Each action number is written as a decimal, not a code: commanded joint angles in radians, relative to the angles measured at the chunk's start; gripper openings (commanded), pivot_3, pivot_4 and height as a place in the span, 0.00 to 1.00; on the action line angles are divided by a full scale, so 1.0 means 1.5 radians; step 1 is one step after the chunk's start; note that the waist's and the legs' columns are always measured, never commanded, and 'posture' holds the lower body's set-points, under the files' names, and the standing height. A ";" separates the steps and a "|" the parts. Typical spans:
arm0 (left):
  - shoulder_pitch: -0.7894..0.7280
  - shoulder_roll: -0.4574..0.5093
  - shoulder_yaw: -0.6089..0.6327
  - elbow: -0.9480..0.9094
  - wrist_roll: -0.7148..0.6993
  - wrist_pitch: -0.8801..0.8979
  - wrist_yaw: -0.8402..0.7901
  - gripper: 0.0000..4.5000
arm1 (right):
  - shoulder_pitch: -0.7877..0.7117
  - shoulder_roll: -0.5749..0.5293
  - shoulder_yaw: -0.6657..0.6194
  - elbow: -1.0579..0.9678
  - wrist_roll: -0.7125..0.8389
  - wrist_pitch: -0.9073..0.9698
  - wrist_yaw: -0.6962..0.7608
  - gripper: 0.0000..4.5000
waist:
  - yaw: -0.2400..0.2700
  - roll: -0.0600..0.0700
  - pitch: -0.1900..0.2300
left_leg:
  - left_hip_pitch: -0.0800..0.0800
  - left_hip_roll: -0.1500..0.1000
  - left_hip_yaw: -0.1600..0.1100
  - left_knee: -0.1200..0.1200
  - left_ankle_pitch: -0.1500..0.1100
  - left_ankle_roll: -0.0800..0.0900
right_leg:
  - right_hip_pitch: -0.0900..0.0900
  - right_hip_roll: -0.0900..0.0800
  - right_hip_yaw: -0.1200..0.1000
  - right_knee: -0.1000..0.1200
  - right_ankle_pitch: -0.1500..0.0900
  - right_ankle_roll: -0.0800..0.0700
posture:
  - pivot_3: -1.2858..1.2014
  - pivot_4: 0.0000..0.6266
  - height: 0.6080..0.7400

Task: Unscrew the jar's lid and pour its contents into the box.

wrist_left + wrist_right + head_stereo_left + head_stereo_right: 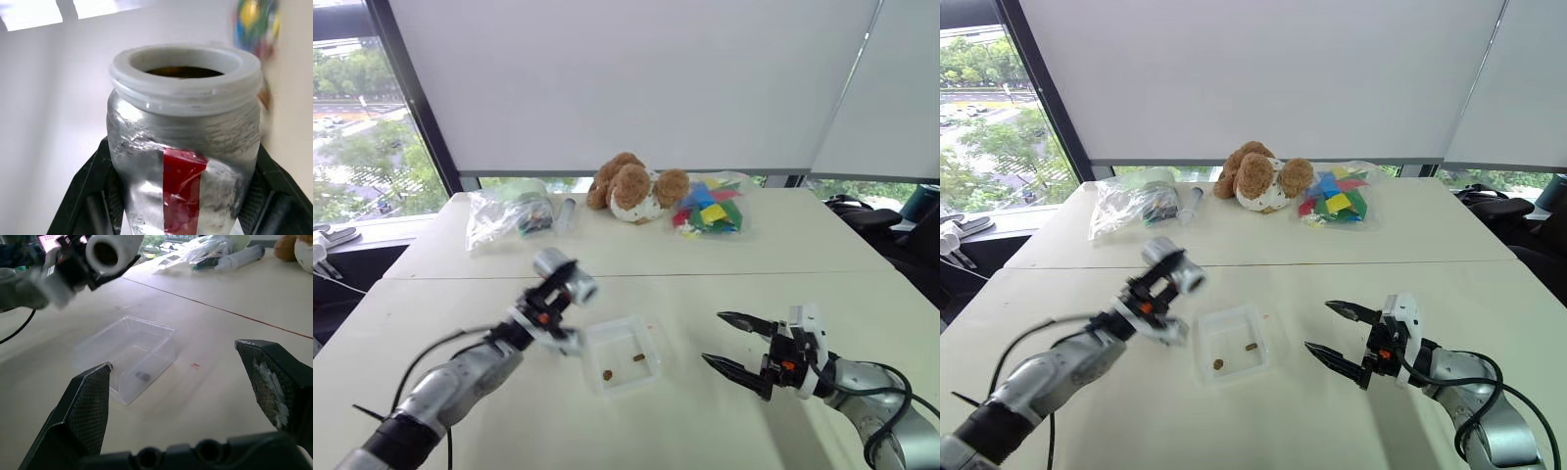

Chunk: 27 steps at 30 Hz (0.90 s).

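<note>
I see the table (460,284) with the box (624,357) near its middle, two brown contents bits (607,374) lying in it. My left gripper (551,299) clamps the lidless jar (566,274), raised just left of the box. My right gripper (734,343) hovers right, fingers spread, empty.

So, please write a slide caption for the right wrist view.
Open right tool faces the clear box; left tool holds the uncapped jar above it.

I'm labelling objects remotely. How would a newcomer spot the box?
On the cream table, look at the near middle, between the left gripper and right gripper. The box is a shallow clear square tray holding brown bits, unlike the crumpled bags at the back.
</note>
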 commanded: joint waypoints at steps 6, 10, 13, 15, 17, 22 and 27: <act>0.181 -0.054 0.228 -0.166 -0.577 0.154 -0.297 0.49 | -0.058 0.051 0.014 0.037 0.022 -0.115 0.088 0.99 | -0.013 0.000 0.000 | 0.000 0.000 0.000 0.000 0.000 0.000 | 0.001 0.000 0.000 -0.001 -0.001 -0.002 | 0.52 0.24 1.00; 0.216 -0.109 0.346 -0.130 -0.714 0.243 -0.308 0.49 | -0.103 0.071 0.041 0.063 0.006 -0.167 0.129 0.99 | -0.015 0.000 0.000 | 0.001 0.000 -0.001 0.000 0.000 0.000 | 0.001 0.001 0.000 0.000 0.000 -0.001 | 0.52 0.24 1.00; 0.208 -0.139 0.412 -0.082 -0.788 0.290 -0.324 0.49 | -0.133 0.073 0.047 0.088 0.007 -0.186 0.148 0.99 | -0.013 0.000 0.000 | 0.001 0.000 -0.001 0.001 0.000 0.000 | 0.002 0.002 0.000 0.000 0.000 0.000 | 0.52 0.24 1.00; 0.208 -0.153 0.443 -0.034 -0.796 0.273 -0.350 0.49 | -0.146 0.075 0.050 0.100 0.011 -0.189 0.156 0.99 | -0.013 0.000 0.000 | 0.001 -0.001 -0.001 0.002 0.000 0.000 | 0.002 0.002 0.000 0.000 0.000 0.000 | 0.52 0.24 1.00; 0.205 -0.172 0.475 0.018 -0.797 0.244 -0.362 0.49 | -0.154 0.076 0.053 0.109 0.013 -0.190 0.164 0.99 | -0.013 0.000 0.000 | 0.001 -0.001 -0.001 0.001 0.000 0.000 | 0.002 0.002 0.000 0.000 0.000 0.000 | 0.52 0.24 1.00; 0.196 -0.202 0.523 0.132 -0.746 0.162 -0.348 0.49 | -0.162 0.079 0.062 0.120 0.009 -0.199 0.178 0.99 | -0.014 -0.001 -0.001 | 0.001 -0.001 -0.001 0.001 0.000 0.000 | 0.002 0.002 0.000 0.000 0.000 0.000 | 0.52 0.24 1.00; 0.205 -0.214 0.506 0.156 -0.703 0.107 -0.371 0.49 | -0.171 0.081 0.064 0.134 0.008 -0.200 0.176 0.99 | -0.012 -0.001 -0.001 | 0.001 -0.001 -0.001 0.001 0.000 0.000 | 0.002 0.002 0.000 0.000 0.000 0.000 | 0.52 0.24 1.00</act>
